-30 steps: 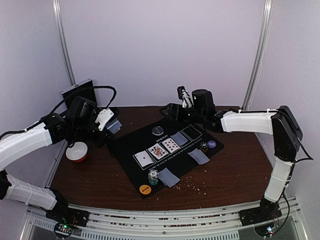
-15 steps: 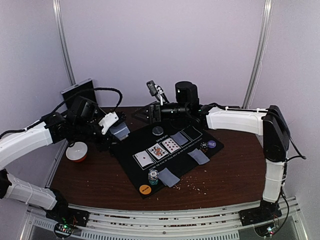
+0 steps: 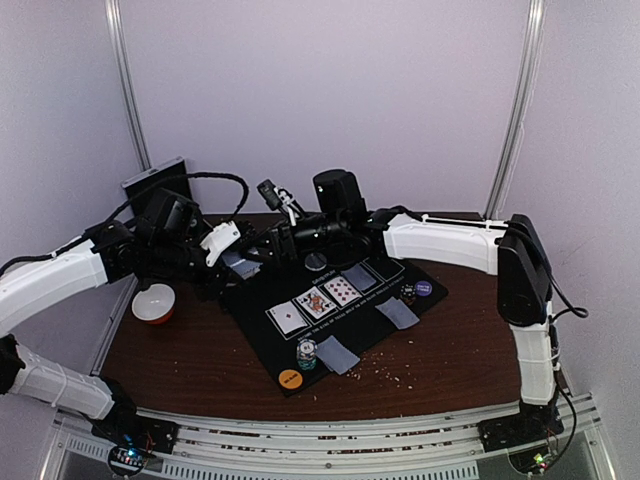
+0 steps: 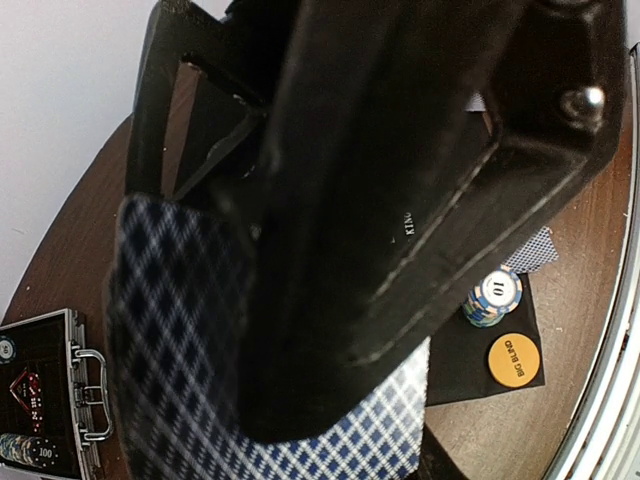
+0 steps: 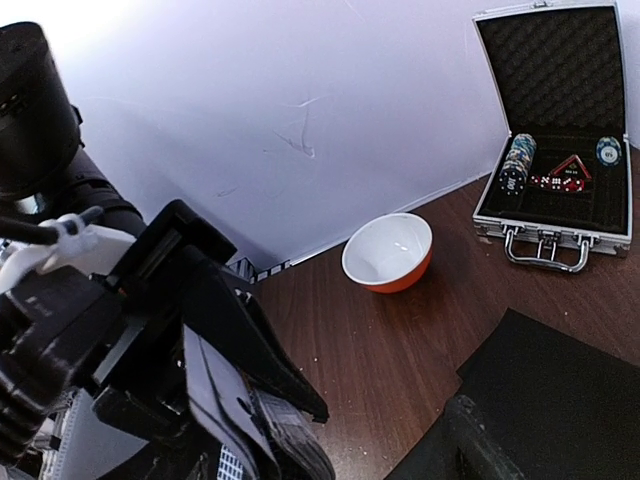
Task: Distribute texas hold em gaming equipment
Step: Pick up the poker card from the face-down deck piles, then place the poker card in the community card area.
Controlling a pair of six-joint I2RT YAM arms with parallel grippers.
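Left gripper [image 3: 228, 256]: black fingers [image 4: 330, 200] clamped on the blue-check-backed playing cards [image 4: 170, 360], which hang in the air just over the left corner of the black felt mat [image 3: 252, 300]. Cards are tilted, patterned back toward the wrist camera, long axis running out past the fingertips toward the mat. Left arm comes in from the left, white forearm sloping up to a wrist above the brown wooden table [image 3: 460, 340]. Right gripper [image 3: 262, 245] sits just beside the cards; can't tell its jaw gap. Right arm is stretched roughly level across the mat's far edge.
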